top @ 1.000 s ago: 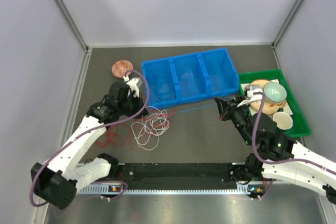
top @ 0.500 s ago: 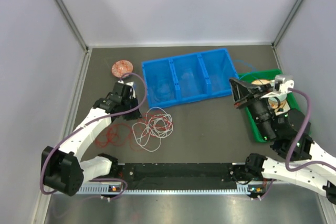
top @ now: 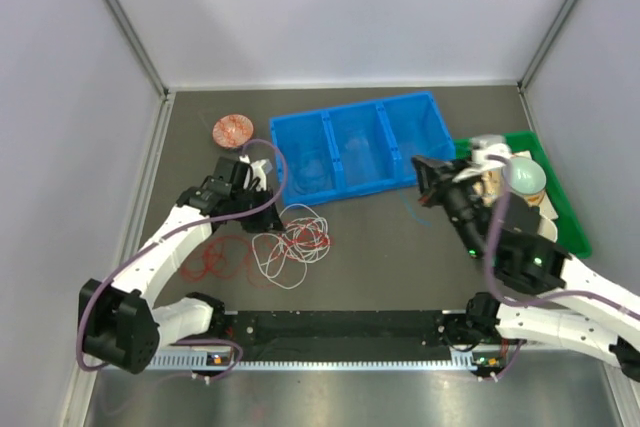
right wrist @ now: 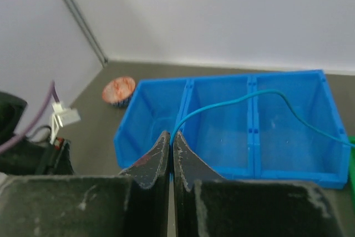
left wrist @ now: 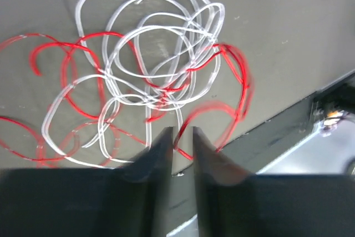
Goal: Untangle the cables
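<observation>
Left arm: elbow folded at the near left, forearm slanting far and right, wrist tipped down over the worktop (top: 380, 267). Left gripper (left wrist: 182, 134): black jaws a narrow slit apart, nothing seen between them. They hang just above the red and white cables (top: 290, 242).

Those cables are thin, glossy wires in loose overlapping loops, the white bunched in the middle and the red threading through and trailing out to the left. They lie on the matte dark-grey worktop, near the left end of the blue bin (top: 352, 110).

Right arm: lifted, reaching far and left, wrist about level, tip by the bin's near right corner. Right gripper (right wrist: 172, 137): scuffed black jaws pressed together on the blue cable (right wrist: 222, 106), a thin teal wire arching off to the right in front of the bin.

The bin is hard plastic with three compartments. A green tray (top: 570, 229) sits to the right.
</observation>
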Robot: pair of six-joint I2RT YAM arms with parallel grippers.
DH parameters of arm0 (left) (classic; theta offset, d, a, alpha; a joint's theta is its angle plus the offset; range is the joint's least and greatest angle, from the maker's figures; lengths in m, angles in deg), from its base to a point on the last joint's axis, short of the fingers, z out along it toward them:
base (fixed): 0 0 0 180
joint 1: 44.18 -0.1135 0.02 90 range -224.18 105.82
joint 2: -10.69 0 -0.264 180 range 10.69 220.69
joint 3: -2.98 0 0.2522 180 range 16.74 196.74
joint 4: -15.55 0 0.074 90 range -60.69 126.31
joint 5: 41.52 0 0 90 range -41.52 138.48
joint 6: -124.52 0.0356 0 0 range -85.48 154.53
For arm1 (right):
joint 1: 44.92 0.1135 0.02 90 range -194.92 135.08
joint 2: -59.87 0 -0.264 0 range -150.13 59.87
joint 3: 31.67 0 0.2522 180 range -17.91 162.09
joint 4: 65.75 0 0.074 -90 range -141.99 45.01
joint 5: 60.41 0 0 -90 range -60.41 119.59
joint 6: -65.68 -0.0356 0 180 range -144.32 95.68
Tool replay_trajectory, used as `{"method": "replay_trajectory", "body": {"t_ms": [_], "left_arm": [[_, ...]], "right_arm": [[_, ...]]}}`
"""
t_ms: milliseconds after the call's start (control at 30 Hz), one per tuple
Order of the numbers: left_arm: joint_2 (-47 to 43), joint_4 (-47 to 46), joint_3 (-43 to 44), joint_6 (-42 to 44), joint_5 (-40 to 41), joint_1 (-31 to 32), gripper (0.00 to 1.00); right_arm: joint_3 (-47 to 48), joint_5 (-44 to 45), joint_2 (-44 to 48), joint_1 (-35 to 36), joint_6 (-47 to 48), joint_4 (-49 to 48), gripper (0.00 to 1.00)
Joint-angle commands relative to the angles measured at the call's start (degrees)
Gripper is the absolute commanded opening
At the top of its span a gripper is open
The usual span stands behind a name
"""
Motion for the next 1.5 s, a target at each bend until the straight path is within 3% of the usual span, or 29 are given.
{"method": "replay_trajectory", "body": {"t_ms": [0,33,100,300,500,767,1467], "left_arm": [[-3.85,-0.2,0.67,-1.64,-2.39,-0.06,0.59],[-4.2,0.43,1.11,-1.65,-1.68,-0.06,0.87],[-5.79,1.92,3.12,-2.26,1.57,-0.06,0.99],[-8.78,-3.4,6.39,-7.17,7.89,-0.24,0.99],[-8.33,-5.63,8.76,-14.21,13.96,-0.5,0.99],[-15.72,-1.08,9.81,-16.15,32.58,-0.68,0.99],[-19.59,1.4,10.52,-12.37,32.52,-0.59,0.99]], "right_arm": [[4.05,-6.46,-9.59,-0.25,-1.49,-1.67,0.0],[4.93,-10.3,-11.26,-1.73,-2.36,-2.73,0.0],[6.25,-15.93,-15.57,-3.58,-3.85,-4.05,0.0],[13.88,-26.59,-27.25,-8.51,-4.39,-8.63,0.0],[20.39,-29.93,-35.88,-10.27,-3.51,-13.18,0.0],[28.13,-35.48,-45.63,-12.64,-3.86,-13.2,0.0],[33.84,-38.03,-62.25,-14.49,-6.15,-17.95,0.0]]}}
